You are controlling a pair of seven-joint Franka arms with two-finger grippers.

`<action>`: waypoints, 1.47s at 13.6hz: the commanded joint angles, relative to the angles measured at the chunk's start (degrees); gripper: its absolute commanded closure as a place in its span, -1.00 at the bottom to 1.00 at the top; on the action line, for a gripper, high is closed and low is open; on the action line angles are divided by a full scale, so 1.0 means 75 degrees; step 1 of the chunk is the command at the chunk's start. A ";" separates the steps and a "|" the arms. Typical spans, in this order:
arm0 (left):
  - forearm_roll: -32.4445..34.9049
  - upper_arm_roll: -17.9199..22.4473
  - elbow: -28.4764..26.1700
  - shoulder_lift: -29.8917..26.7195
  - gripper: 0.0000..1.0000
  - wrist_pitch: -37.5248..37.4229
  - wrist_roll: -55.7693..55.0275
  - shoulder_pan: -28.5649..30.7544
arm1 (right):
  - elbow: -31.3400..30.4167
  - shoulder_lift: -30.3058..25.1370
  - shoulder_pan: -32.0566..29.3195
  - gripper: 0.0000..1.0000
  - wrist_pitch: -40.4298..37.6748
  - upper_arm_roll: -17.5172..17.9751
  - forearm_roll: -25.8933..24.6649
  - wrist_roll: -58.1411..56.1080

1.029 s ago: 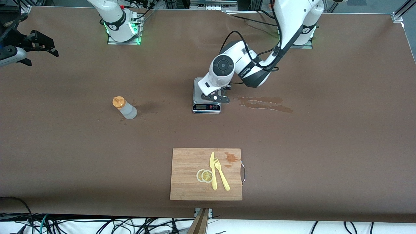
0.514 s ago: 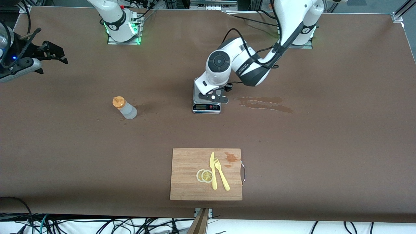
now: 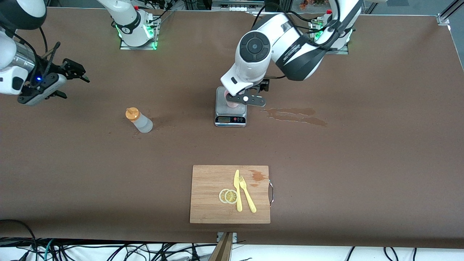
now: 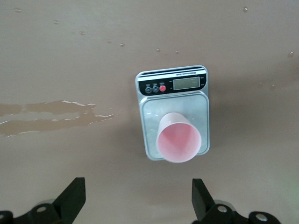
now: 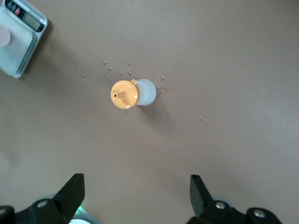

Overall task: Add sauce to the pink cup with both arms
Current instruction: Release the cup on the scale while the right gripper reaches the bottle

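Note:
The pink cup (image 3: 232, 103) stands upright on the silver kitchen scale (image 3: 230, 115); it also shows in the left wrist view (image 4: 179, 142). My left gripper (image 3: 258, 88) hangs above the scale's edge, open and empty (image 4: 137, 200). The sauce bottle (image 3: 139, 120), whitish with an orange cap, stands on the table toward the right arm's end; the right wrist view shows it from above (image 5: 128, 94). My right gripper (image 3: 70, 82) is in the air near that end of the table, apart from the bottle, open and empty (image 5: 135, 193).
A brown liquid spill (image 3: 293, 116) lies on the table beside the scale toward the left arm's end. A wooden cutting board (image 3: 210, 206) with a yellow knife, a fork and lemon slices lies nearer the front camera. Small droplets dot the table round the bottle.
My left gripper has risen from the scale, and the pink cup now shows on it. My right gripper has moved in from the table's end toward the bottle.

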 commanded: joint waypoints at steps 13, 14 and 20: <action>-0.0093 0.1880 -0.1157 -0.2762 -1.00 -0.0739 0.4639 0.2195 | -0.1699 0.1464 -0.0738 -1.00 0.1252 -0.0356 0.3844 -0.8641; -0.0140 0.1905 -0.1580 -0.3067 -1.00 -0.0516 0.5074 0.2498 | -0.1722 0.1640 -0.0867 -1.00 0.1252 -0.0356 0.4055 -0.9099; -0.0070 0.2538 -0.2287 -0.3855 -1.00 -0.0396 0.5852 0.2829 | -0.1757 0.2764 -0.1079 -1.00 0.1147 -0.0356 0.5063 -1.1548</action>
